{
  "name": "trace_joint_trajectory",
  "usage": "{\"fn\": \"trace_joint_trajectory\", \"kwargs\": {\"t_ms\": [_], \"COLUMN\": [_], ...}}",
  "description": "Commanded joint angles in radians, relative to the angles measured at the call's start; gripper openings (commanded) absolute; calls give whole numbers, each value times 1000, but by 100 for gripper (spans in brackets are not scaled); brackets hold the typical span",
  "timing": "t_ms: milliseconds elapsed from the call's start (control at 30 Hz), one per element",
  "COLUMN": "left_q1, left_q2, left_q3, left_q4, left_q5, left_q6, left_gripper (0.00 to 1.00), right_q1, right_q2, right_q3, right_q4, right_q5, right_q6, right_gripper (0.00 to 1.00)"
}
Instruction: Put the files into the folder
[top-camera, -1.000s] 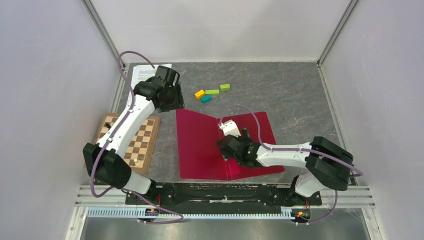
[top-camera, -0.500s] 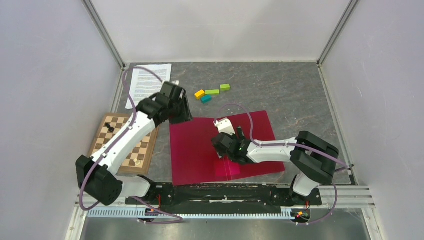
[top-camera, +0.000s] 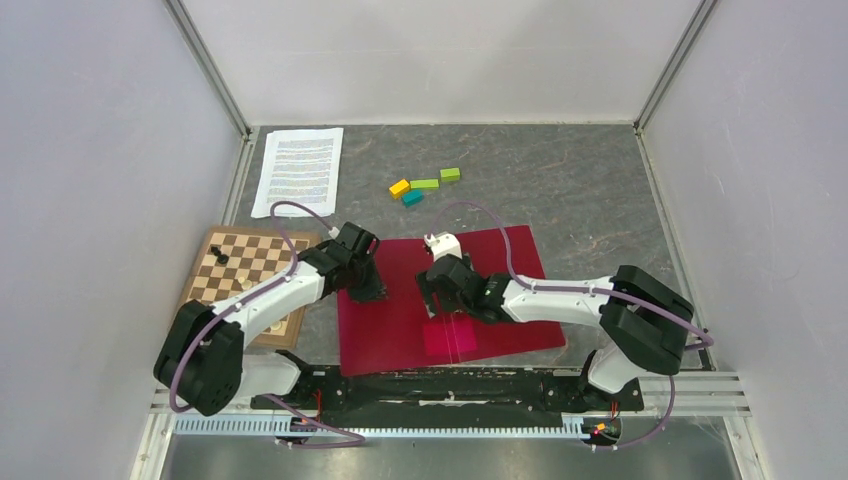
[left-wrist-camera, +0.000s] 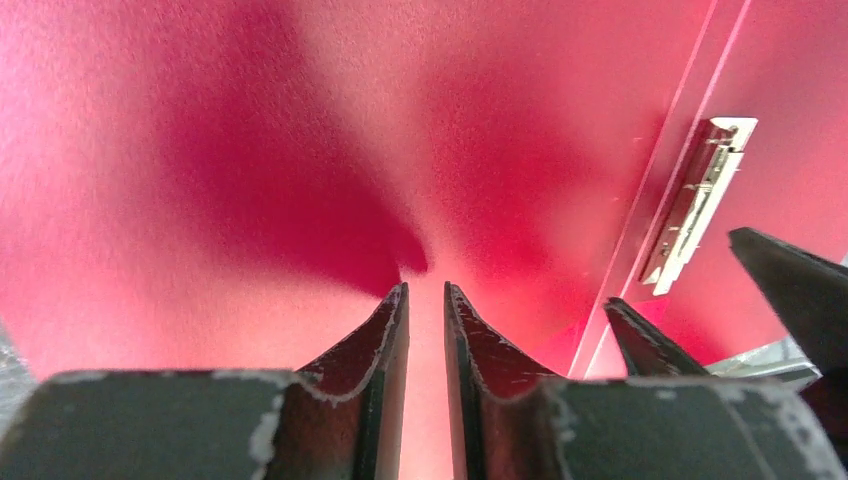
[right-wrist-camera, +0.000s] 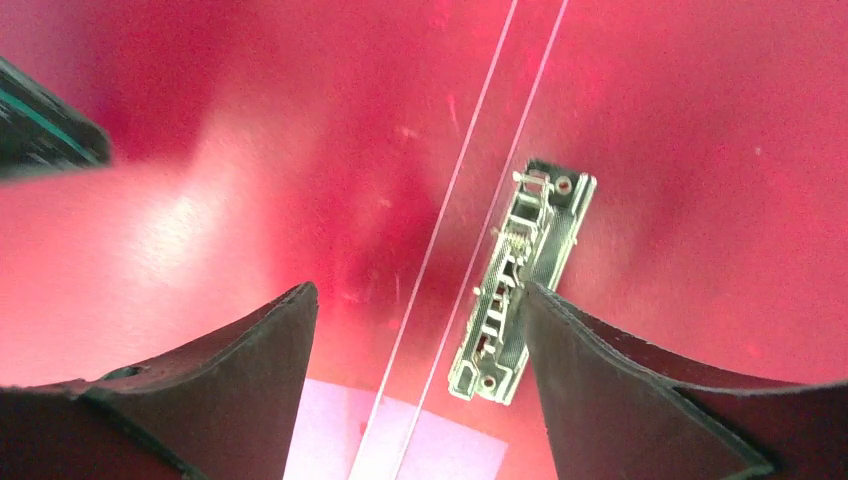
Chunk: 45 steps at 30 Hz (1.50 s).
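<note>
Left jaws, nearly closed, moved from files (top-camera: 298, 170) onto open folder (top-camera: 400, 325).

files (top-camera: 298, 170) print too small to read, chessboard (top-camera: 235, 262) partly under left arm (top-camera: 270, 300)

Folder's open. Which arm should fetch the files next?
Left. The files lie at the far left corner, on the left gripper's side of the folder; the right gripper hangs open over the metal clip, farther away.

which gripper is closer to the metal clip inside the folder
Right. The right gripper hovers over the metal clip; the left gripper is across the folder's crease from it.
</note>
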Motion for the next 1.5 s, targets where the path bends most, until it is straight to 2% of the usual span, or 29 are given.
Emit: {"fn": "trace_joint_trajectory", "kwargs": {"t_ms": [0,233,400,567,633,733,900,1467], "left_q1": [-11,-15,-46,-133,-154,-177,-185,-188], "left_q2": [19,34,22,57,86,119,107,70], "left_q3": [-47,-88,-117,-101,-86,-69,-95,-132], "left_q4": [114,106,113,85,65,28,25,37], "left_q5": [-8,-91,-172,-253,-259,-275,-278,-299], "left_q6": [-60,-49,-117,-217,-258,-296,-352,-385], "left_gripper": [23,3,2,2,2,2,2,2], "right_q1": [-51,-78,-76,-63,-49,-21,4,39], "right_q2": [20,5,-73,-149,-156,-162,-134,-92], "right_q3": [60,41,-11,-64,-63,-57,-36,-10], "right_q4": [-10,-13,-27,-40,-66,-93,-143,-122], "right_q5": [-87,-66,-78,-90,-74,-30,15,32], "right_q6": [-11,-6,18,12,8,7,27,49], "right_gripper": [75,66,55,44,38,35,25,25]}}
